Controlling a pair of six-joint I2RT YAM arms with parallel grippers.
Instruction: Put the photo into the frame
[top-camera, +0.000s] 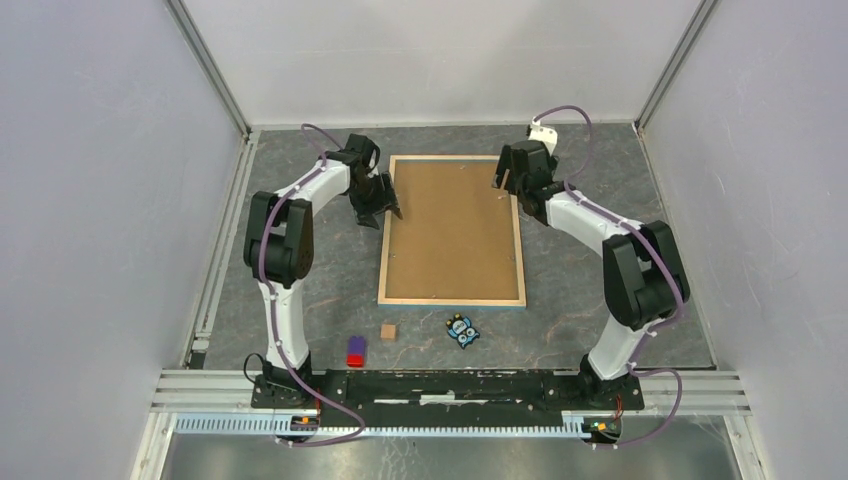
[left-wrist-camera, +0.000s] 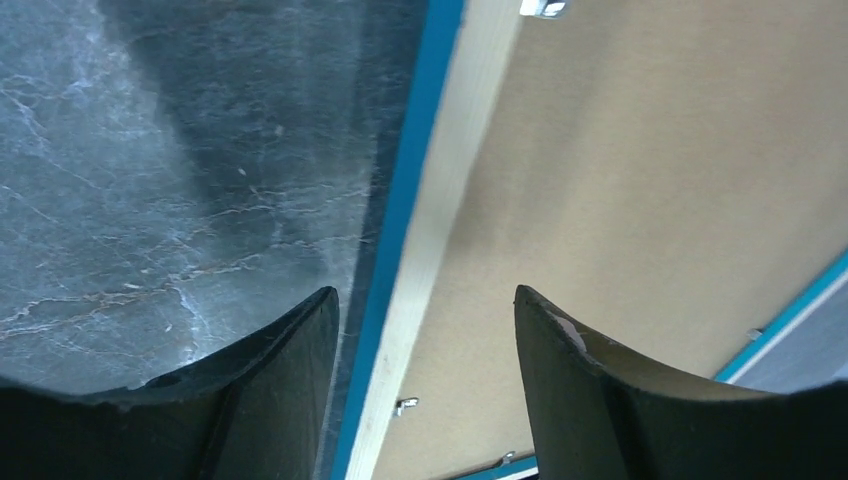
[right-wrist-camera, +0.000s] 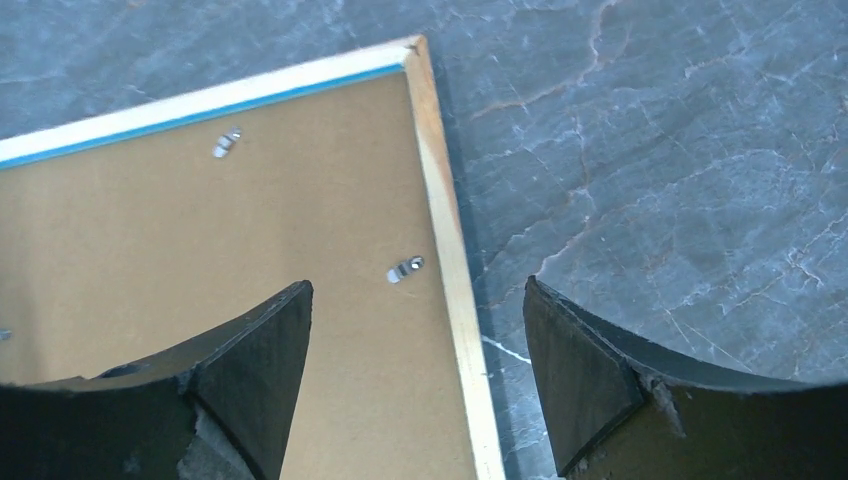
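Top external view: what lies on the grey marbled table (top-camera: 330, 290), and how many of each? (Desk)

One large thin-rimmed rectangular frame (top-camera: 450, 301) lies face down at the centre, with its light wood back rim up and a blue edge showing. One plain brown backing board (top-camera: 452, 225) sits inside it. Three small items lie apart near its near edge: a red-and-purple block (top-camera: 355, 351), a small brown cube (top-camera: 388, 331) and a blue-and-black patterned piece (top-camera: 462, 331). (Photographer)

And the two arms? (Desk)

The left gripper (top-camera: 386, 214) is at the frame's left rim. In its wrist view the black fingers (left-wrist-camera: 300, 380) stand apart, astride that rim, gripping nothing. The right gripper (top-camera: 508, 186) is near the far right corner, jaws also spread, with the right rim between them. Two small metal tabs (right-wrist-camera: 405, 269) show clearly on the board there. (Photographer)
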